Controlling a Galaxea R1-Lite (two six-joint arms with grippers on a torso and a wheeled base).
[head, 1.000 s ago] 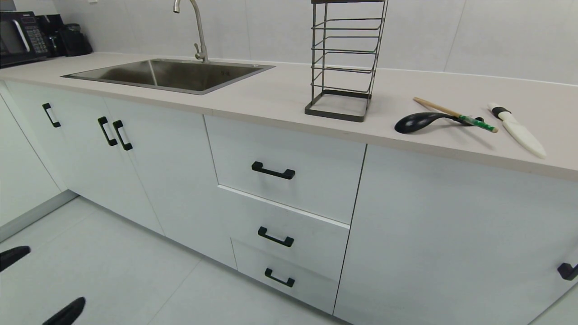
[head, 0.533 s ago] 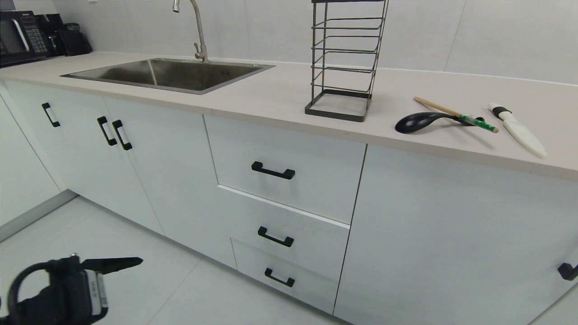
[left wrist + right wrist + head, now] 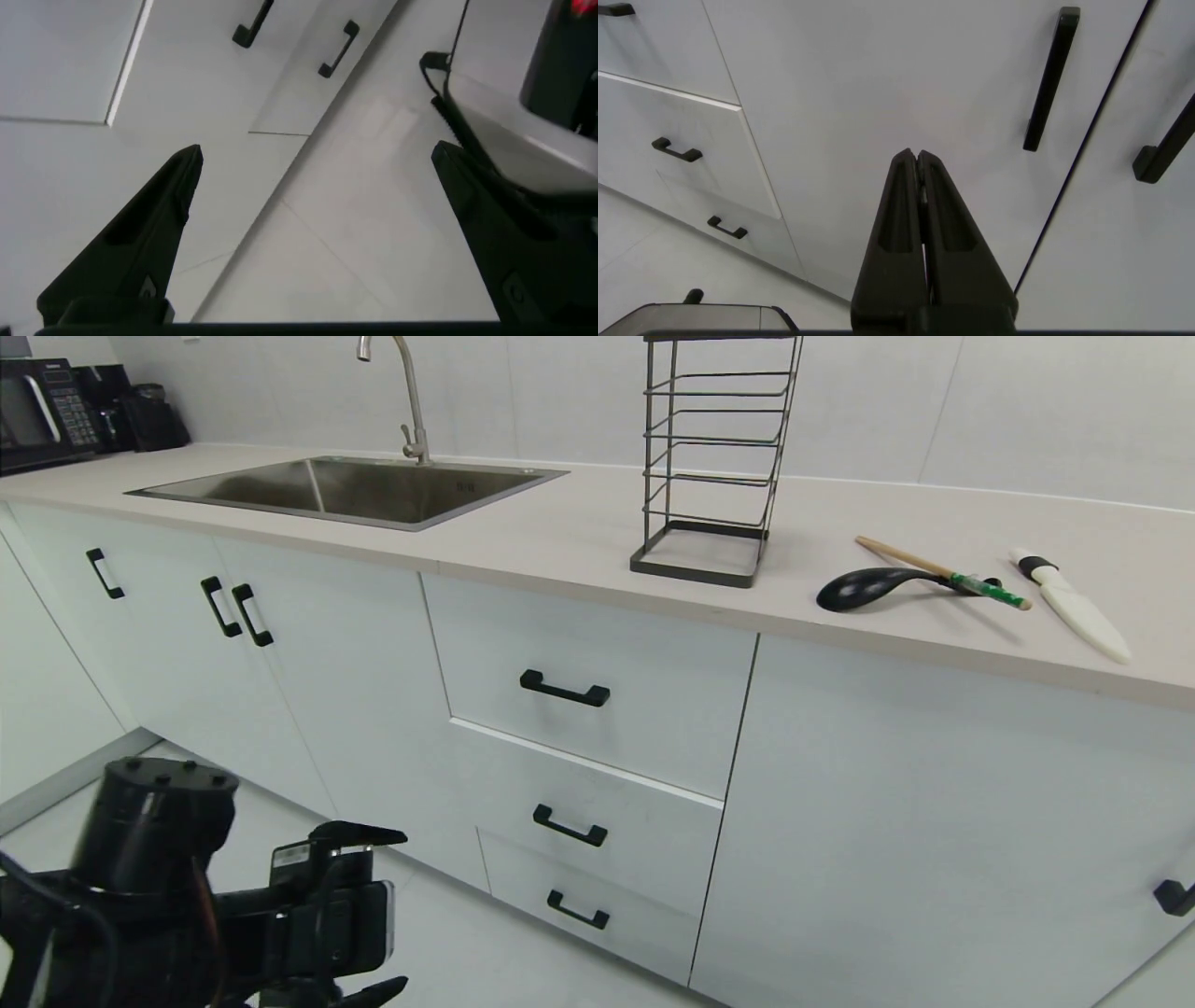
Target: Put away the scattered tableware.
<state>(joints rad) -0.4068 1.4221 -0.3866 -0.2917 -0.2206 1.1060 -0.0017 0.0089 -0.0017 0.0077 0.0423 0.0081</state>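
On the countertop (image 3: 579,546), at the right, lie a black spoon (image 3: 864,588), a pair of wooden chopsticks (image 3: 943,572) resting across its handle, and a white knife (image 3: 1074,607) with a black band. My left gripper (image 3: 401,910) hangs low in front of the cabinets, left of the drawer stack, fingers wide apart and holding nothing. In the left wrist view that gripper (image 3: 316,154) points at the floor and the cabinet fronts. My right gripper (image 3: 917,157) is shut with nothing in it, facing a white cabinet front.
A tall black wire rack (image 3: 714,457) stands mid-counter, with a steel sink (image 3: 355,490) and faucet to its left and a microwave (image 3: 42,415) at the far left. Below are three drawers with black handles (image 3: 565,690), with cabinet doors on both sides.
My left arm has moved down and right toward the drawers. The tableware has not moved.
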